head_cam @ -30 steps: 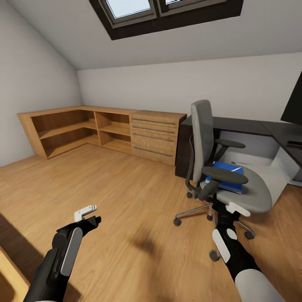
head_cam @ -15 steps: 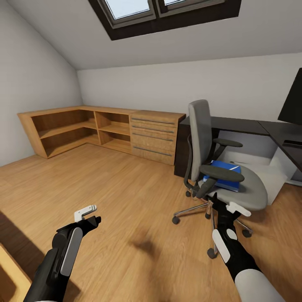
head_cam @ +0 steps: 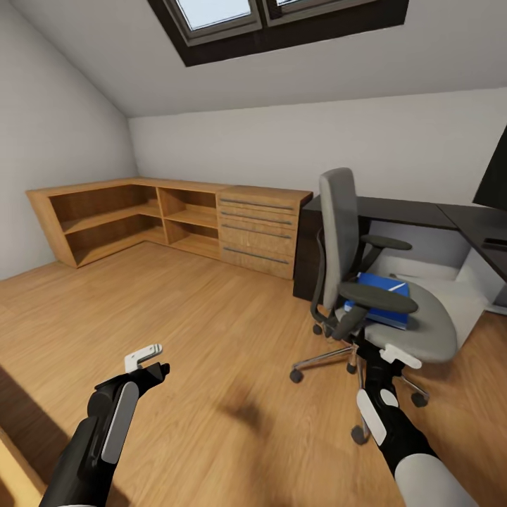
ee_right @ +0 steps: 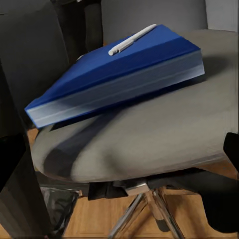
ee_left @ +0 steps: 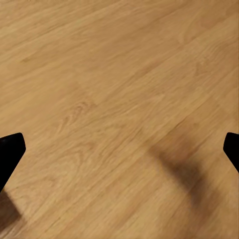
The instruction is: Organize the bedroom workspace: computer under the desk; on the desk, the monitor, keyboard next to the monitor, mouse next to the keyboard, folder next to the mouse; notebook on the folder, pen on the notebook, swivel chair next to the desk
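A grey padded swivel chair [head_cam: 384, 282] is seen in the head view standing on the wooden floor [head_cam: 211, 317] just in front of the black corner desk [head_cam: 422, 215], its backrest turned towards the shelving and its seat towards the desk. On the seat a bright blue folder [ee_right: 117, 74] is laid flat, partly hidden behind the near black armrest [head_cam: 377, 297] in the head view; in the right wrist view it is shown thick, with a pale edge, and a thin pale pen [ee_right: 132, 39] is laid on top of it near its far edge. A dark sliver of the monitor [head_cam: 494, 176] is caught at the right margin, above the tabletop. The right gripper [head_cam: 391, 352] is held low, close to the front edge of the chair seat, and its fingers are spread apart with nothing between them; their dark tips are seen at the sides of the right wrist view. The left gripper [head_cam: 144, 355] is held out over bare floor, well apart from the chair, its fingers likewise parted and empty, as the left wrist view confirms. A light wooden shelf unit with a drawer cabinet [head_cam: 260, 229] is set along the far wall beside the desk, under a sloped ceiling with a skylight [head_cam: 274, 21]
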Motion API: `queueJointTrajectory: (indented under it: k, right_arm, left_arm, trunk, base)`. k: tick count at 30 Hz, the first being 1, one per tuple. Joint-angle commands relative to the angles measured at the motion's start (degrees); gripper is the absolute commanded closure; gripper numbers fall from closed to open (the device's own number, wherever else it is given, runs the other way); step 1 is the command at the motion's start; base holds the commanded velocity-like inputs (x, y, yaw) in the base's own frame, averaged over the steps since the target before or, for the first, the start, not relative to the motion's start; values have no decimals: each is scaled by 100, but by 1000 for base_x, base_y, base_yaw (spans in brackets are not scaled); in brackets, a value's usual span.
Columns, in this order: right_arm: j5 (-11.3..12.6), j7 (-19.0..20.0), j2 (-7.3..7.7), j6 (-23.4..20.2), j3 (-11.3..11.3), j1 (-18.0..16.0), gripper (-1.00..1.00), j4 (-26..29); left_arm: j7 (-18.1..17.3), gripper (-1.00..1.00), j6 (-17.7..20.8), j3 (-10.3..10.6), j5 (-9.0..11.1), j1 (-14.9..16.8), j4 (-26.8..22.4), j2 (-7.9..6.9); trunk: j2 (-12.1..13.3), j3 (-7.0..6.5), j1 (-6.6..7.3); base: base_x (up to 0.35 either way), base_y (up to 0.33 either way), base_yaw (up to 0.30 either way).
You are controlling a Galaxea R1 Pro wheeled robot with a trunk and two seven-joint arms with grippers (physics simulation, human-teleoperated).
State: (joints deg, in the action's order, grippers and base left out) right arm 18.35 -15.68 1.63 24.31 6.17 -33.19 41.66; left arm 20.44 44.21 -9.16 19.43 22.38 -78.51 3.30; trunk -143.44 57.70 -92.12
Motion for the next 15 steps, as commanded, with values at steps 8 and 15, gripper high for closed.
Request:
queueJointTrajectory:
  k: [8,15]
  right_arm:
    - [46,-6,88,22,-11,-3,-100,-146]
    - [52,-20,210,-9,-6,-11,-100,-158]
  left_arm:
    - [39,-100,17,-7,61,4,-6,4]
    - [39,-100,17,-7,61,4,-6,4]
  trunk:
    - [-2,5,1]
    - [-2,5,1]
  base:
    - [150,0,0]
    - [93,-24,0]
